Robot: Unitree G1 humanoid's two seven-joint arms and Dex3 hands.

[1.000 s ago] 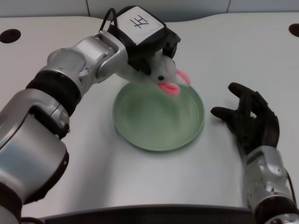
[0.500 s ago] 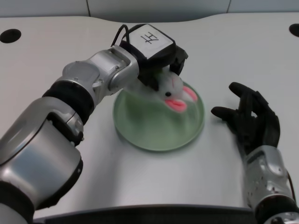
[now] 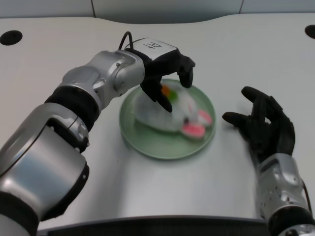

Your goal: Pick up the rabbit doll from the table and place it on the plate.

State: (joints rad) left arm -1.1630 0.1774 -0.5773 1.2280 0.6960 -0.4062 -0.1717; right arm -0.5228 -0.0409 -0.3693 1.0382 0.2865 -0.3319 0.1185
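bright even light, slight motion blur

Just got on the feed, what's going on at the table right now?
The rabbit doll is lying on the green plate. The left hand is over its back end with fingers spread; whether they touch the doll I cannot tell. The placing looks done apart from pulling the hand clear.

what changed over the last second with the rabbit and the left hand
The left hand carried the rabbit doll from over the far rim of the green plate toward its middle, lowered it and let go. The doll now lies on the plate, and the fingers are spread just above it. The plate, the white table and the right hand stayed put.
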